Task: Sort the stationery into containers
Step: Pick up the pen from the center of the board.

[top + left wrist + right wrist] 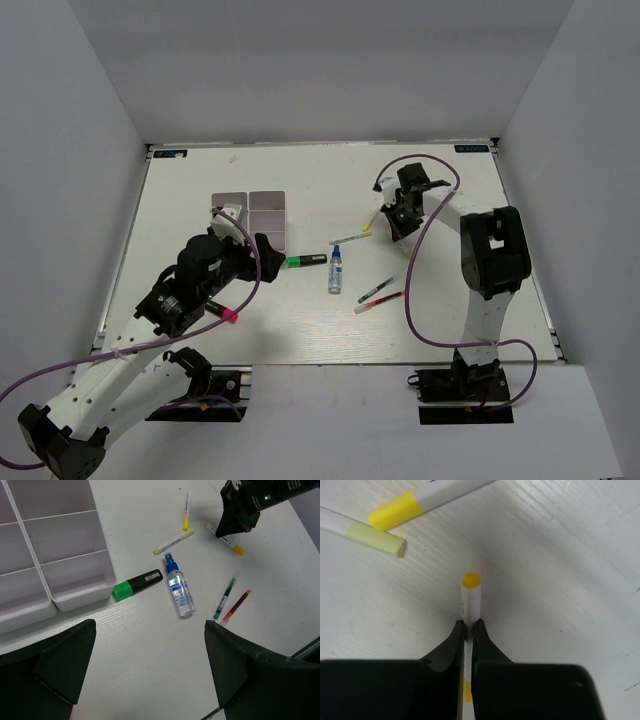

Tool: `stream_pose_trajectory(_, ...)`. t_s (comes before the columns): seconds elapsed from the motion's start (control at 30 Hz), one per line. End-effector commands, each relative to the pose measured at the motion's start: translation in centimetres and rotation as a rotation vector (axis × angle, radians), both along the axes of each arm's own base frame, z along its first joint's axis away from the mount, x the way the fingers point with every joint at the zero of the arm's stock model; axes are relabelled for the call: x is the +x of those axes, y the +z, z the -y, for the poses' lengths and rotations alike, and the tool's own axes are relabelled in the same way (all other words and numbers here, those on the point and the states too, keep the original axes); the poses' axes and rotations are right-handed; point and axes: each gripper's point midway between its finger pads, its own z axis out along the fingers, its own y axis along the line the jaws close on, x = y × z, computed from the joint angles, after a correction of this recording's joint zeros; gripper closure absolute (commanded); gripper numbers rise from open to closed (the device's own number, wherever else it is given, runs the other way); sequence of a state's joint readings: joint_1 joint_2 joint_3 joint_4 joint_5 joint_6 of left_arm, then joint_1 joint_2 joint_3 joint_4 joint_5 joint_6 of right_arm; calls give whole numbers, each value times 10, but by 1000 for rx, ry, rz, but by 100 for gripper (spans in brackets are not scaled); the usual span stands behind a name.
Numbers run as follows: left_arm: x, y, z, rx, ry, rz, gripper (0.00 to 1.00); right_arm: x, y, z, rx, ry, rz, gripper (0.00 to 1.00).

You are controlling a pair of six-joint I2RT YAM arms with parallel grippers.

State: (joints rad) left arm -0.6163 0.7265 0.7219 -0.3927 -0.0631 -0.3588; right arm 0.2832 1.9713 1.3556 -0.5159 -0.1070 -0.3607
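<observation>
The white tray shows bare compartments, with the green highlighter just beside its corner. The right hand pinches a yellow-ended pen; the left hand gapes wide, holding nothing.

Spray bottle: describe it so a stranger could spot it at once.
Find the white compartment tray on the table's left half. A green highlighter lies at its near right corner, the spray bottle just beyond. It alone is clear-bodied with a blue top, fatter than nearby pens.
</observation>
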Motion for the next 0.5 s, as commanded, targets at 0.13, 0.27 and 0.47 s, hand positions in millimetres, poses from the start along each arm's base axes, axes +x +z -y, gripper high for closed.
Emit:
stream_pose_trajectory(0.13, 1, 2, -5, 9, 18, 11, 1, -7, 75, -30, 121, 125, 90, 100)
stream_pose_trajectory(0.27, 2, 5, -9, 7, 37, 26, 1, -3, 147, -74, 247, 269, 195, 100)
stream_pose_trajectory(0.47, -2, 24, -22, -28, 83, 99, 1, -7, 222, -161, 435, 527, 310, 100)
